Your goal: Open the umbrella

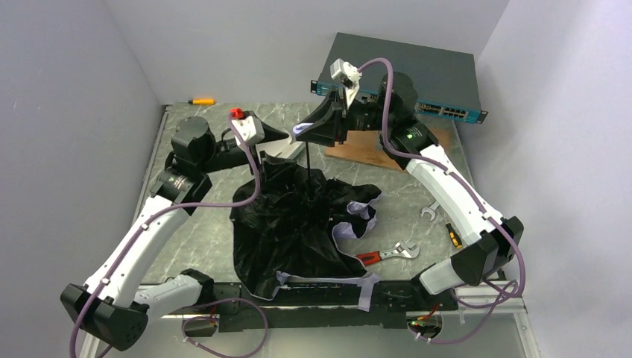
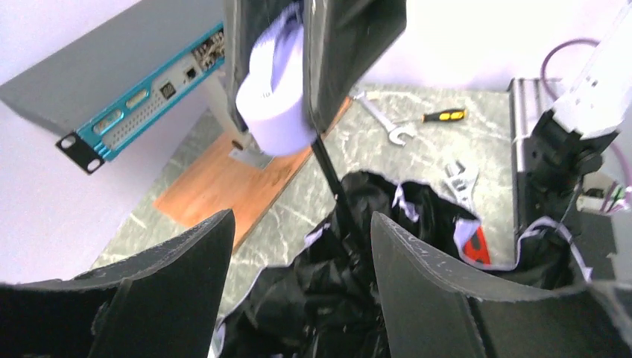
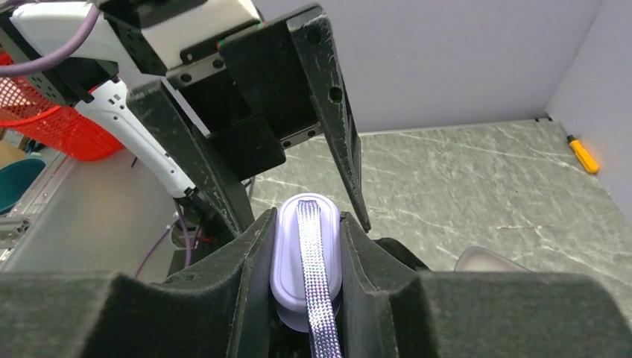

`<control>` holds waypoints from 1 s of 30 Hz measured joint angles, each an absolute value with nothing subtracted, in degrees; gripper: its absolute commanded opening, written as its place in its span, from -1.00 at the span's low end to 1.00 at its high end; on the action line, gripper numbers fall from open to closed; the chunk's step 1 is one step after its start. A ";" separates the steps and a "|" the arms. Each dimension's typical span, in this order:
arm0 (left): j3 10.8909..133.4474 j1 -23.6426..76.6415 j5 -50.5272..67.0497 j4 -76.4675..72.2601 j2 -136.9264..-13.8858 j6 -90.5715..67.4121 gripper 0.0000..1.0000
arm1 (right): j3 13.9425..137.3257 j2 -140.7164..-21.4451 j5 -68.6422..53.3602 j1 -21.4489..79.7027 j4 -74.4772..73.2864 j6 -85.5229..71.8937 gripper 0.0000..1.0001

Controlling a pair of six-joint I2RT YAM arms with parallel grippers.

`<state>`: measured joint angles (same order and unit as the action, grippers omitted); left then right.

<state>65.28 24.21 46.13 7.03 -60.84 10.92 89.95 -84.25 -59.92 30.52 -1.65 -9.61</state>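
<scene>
I see the umbrella in the middle of the marbled worktop. Its canopy lies in a crumpled heap, black side up, with pale lavender edging showing along the near edge and on the right. A thin black shaft rises from the heap toward the far side and ends in the lavender handle, which is lifted off the worktop. The right gripper has its jaws closed onto the handle, one finger pressed to each side, and a woven strap runs along the handle's top. The left gripper sits just to the left of the handle with its jaws spread wide and gripping nothing; the shaft shows in the gap beyond them. At the far right a grey and teal network switch stands behind a wooden board. A red-handled adjustable wrench lies just right of the canopy, a spanner further right, and a screwdriver at the far left.
</scene>
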 measured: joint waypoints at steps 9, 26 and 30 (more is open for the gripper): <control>64.42 26.22 47.75 -2.37 -65.56 -1.87 0.26 | 89.95 -84.38 -58.78 31.46 -0.78 -8.47 -1.00; 58.59 26.55 46.85 -11.44 -69.58 -9.76 -1.00 | 82.85 -81.89 -57.36 28.60 -4.86 -2.85 0.83; 57.01 25.54 47.44 -13.89 -69.06 -10.28 -1.00 | 72.82 -74.78 -56.90 22.85 -9.82 3.27 0.86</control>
<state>57.01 25.54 47.44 -13.89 -69.06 -10.28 72.82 -74.78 -56.90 22.85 -9.82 3.27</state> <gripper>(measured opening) 0.035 0.921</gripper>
